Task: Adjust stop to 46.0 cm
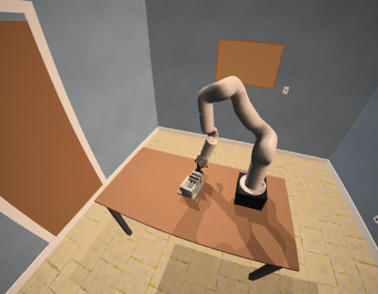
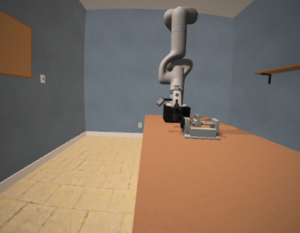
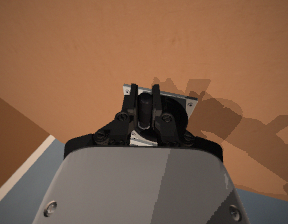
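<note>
Handwheel (image 3: 180,116) (image 2: 182,123) looks round and black, on the end of a pale grey rig (image 1: 188,192) (image 2: 202,132) (image 3: 190,103) right of centre in the exterior view. I have my gripper (image 1: 199,169) (image 2: 175,118) (image 3: 144,93) nearly closed, pinching its dark upright-looking handle (image 3: 145,109).
</note>
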